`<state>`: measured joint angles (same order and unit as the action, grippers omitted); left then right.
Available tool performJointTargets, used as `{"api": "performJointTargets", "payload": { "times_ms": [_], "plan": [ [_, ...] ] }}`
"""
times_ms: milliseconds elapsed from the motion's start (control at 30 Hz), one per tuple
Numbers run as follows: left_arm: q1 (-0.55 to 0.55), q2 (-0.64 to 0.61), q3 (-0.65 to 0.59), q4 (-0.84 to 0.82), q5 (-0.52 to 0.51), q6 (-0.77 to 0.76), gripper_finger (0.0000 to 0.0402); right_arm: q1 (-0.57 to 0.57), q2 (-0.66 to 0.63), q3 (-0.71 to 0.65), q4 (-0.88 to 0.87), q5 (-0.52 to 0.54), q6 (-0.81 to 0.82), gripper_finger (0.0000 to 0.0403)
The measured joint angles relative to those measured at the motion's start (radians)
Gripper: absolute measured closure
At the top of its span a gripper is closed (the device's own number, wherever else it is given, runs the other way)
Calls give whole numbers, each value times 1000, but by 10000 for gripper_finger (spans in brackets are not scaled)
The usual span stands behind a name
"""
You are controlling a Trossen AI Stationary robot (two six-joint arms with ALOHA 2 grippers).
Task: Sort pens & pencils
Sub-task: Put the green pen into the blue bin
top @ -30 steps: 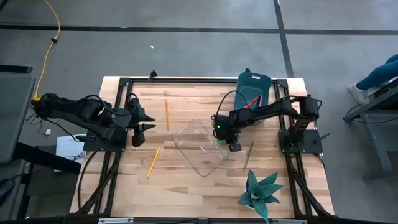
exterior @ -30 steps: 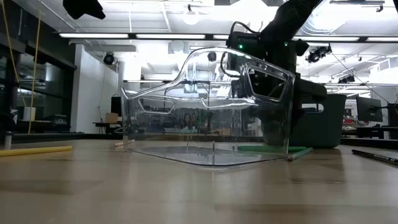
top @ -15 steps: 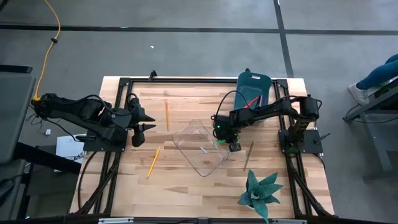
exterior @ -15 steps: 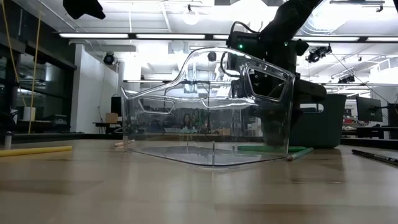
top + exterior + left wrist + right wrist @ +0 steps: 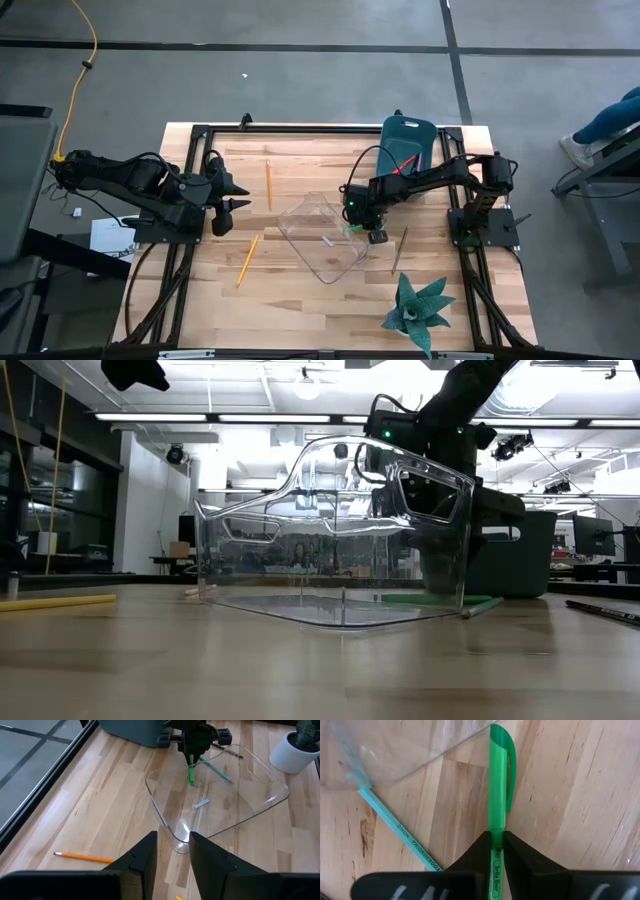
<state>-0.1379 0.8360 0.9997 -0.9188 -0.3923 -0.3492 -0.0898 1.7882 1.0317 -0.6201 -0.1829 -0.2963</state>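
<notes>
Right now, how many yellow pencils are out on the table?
2. One pencil lies near the far edge, beside the left gripper; the other pencil lies nearer, left of the clear bin. More may be hidden in the teal bin.

Lighting, as we record it: bright, even, from ceiling strip lights (image 5: 150, 417) seen across the room in the low view. We note soft, short shadows under the arms in the high view. Glare: white highlights along the rim of the clear bin (image 5: 330, 535), with the room showing distorted through its walls. Focus: we find the near tabletop (image 5: 300, 670) blurred in the low view; the green pen (image 5: 498, 785) is sharp in the right wrist view.
</notes>
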Motion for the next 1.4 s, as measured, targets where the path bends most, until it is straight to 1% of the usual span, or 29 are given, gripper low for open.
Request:
{"api": "performJointTargets", "payload": {
  "times_ms": [767,867,1100,1400],
  "plan": [
    [0,0,0,0,0,3,300,0,0,0,4,3,-19,375],
    [0,0,0,0,0,3,300,0,0,0,8,18,-19,375],
    [0,0,0,0,0,3,300,0,0,0,40,23,5,375],
    [0,0,0,0,0,3,300,0,0,0,31,22,11,375]
  ]
}}
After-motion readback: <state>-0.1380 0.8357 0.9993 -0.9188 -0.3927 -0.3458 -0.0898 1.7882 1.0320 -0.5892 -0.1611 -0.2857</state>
